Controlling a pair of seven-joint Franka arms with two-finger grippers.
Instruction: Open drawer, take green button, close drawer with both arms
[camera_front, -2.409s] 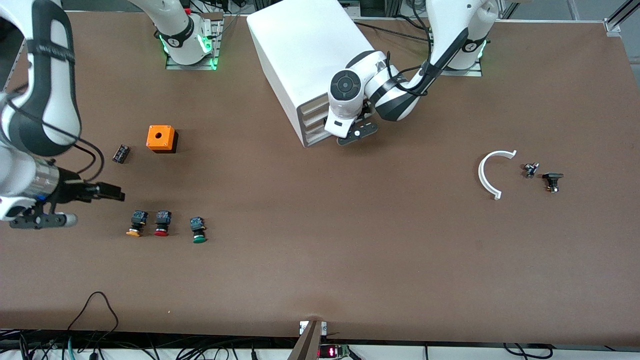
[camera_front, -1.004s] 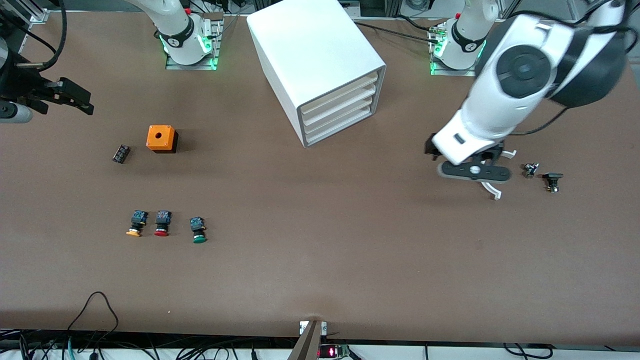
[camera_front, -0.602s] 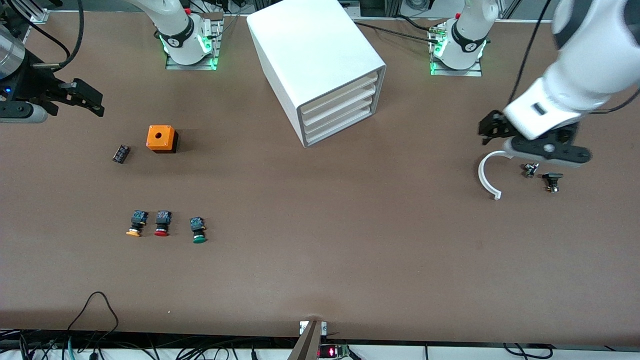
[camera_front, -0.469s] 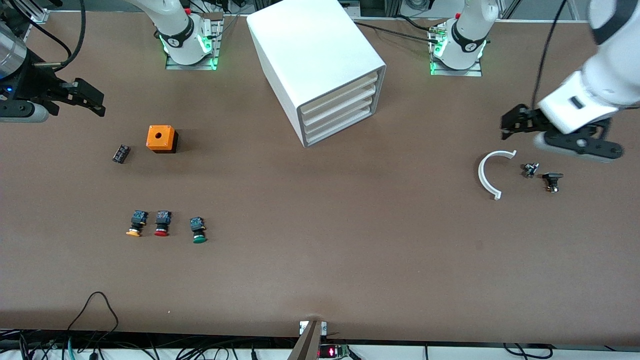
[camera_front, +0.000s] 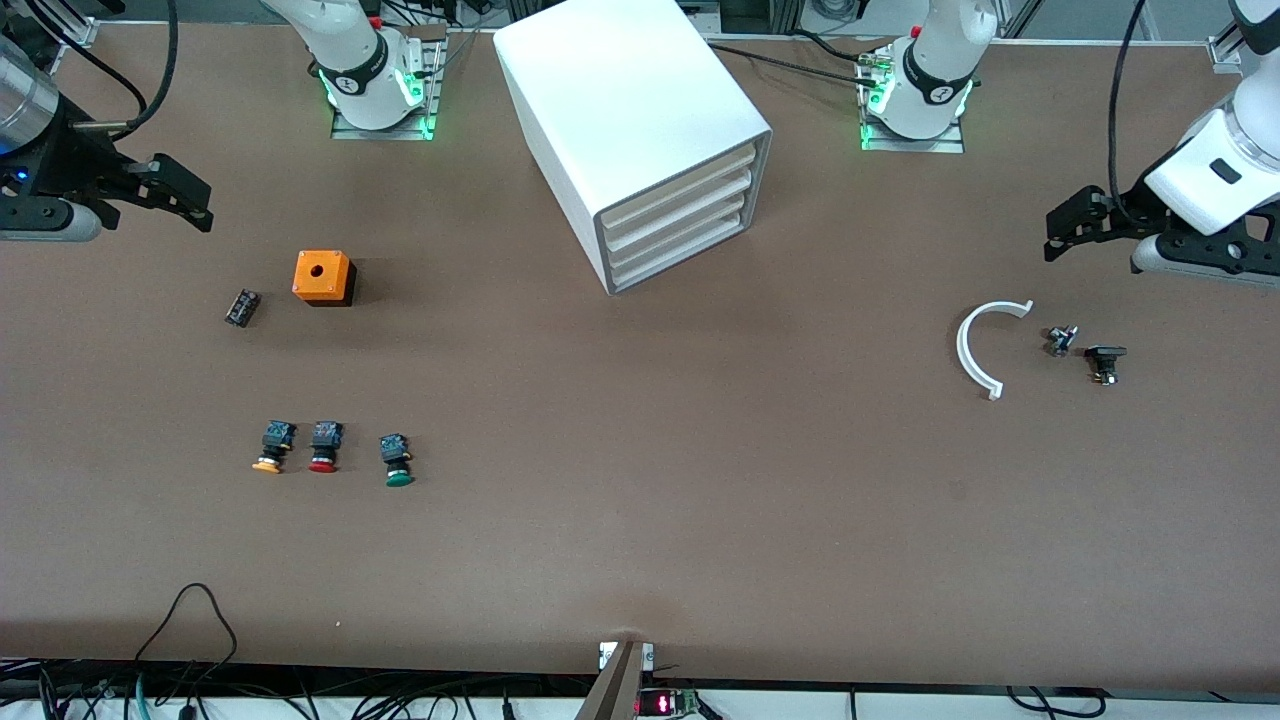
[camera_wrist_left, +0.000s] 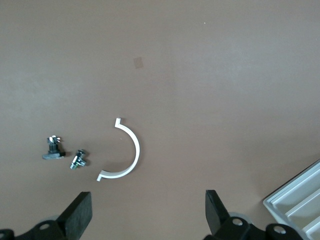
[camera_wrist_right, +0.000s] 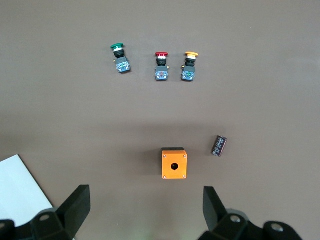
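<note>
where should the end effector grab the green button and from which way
Grip the green button across its black-blue body, coming straight down with the fingers on either side. It lies on its side, cap toward the front camera, and the body looks flat-sided while the cap is round. The red button beside it leaves room.

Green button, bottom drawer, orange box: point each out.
green button (camera_front: 398, 478), front view, on its round green cap.
bottom drawer (camera_front: 680, 262), front view, on its front edge.
orange box (camera_wrist_right: 174, 163), right wrist view, on its top face.
</note>
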